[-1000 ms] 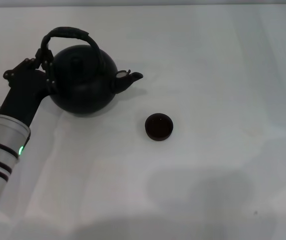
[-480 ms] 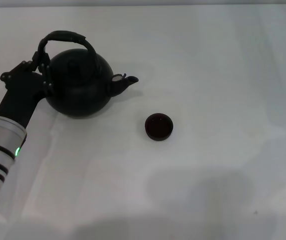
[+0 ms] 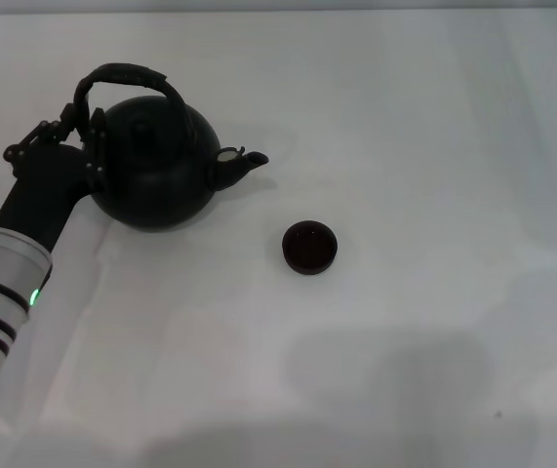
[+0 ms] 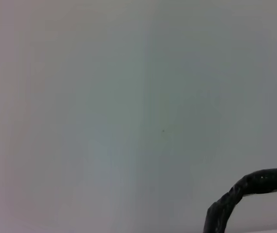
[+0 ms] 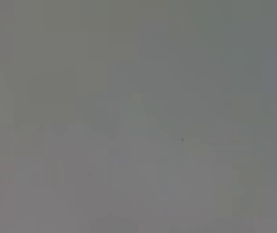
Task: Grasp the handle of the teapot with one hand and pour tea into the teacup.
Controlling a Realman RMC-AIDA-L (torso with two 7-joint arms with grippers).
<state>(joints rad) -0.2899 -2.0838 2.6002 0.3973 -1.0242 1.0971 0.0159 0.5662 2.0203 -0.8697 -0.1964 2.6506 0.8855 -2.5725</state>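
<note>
Head view: one teapot, one teacup and one arm show on the white tabletop. The teapot stands upright at the far left, its spout pointing right toward the teacup, which sits well apart from it. The left gripper is pressed against the teapot's left side at the foot of the handle; its fingers are slightly apart and opening.

Left wrist view: a wrapped stretch of the handle crosses one corner over bare tabletop.

Right wrist view: plain grey surface only; the right gripper does not show.
</note>
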